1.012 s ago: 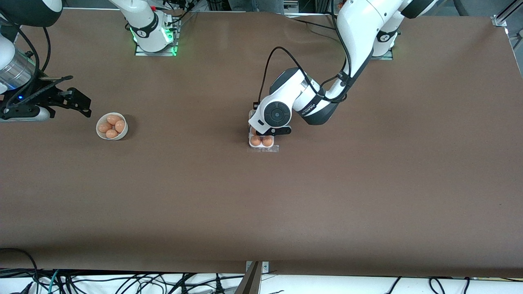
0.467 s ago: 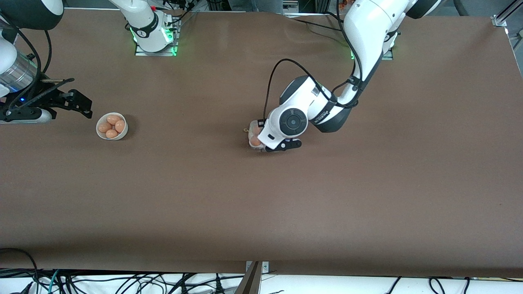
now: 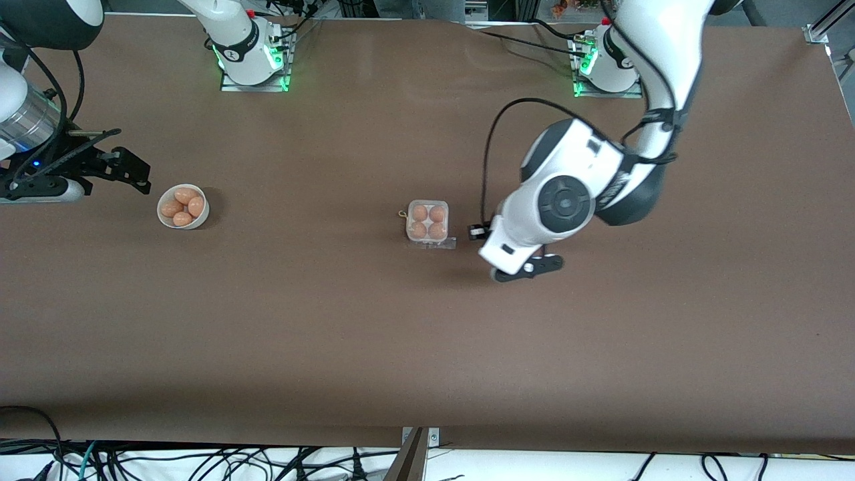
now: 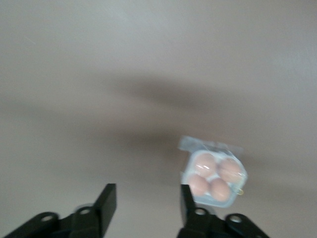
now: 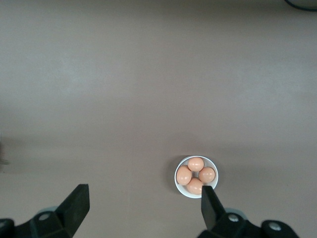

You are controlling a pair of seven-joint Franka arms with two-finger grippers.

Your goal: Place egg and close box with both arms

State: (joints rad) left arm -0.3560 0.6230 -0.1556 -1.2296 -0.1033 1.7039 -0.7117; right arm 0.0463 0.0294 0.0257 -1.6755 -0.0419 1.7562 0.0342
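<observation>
Two big white robot arms with black parts

The left arm (image 3: 588, 194) is smooth and white, with a black band, a round grey-black cap and a thin black cable looping along it. The right arm (image 3: 27, 113) has a shiny silver ring, a small blue light and black wires. Both bases glow green. The fingers (image 4: 106, 201) are flat and black with small round screw holes.

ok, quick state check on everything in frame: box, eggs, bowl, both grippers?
box: lid down, all four cells filled, nothing touching it
eggs in box: four, seated in their cells
bowl: upright, holding four eggs
left gripper: open, empty, over bare table beside the box
right gripper: open, empty, waiting above the table near the bowl
</observation>
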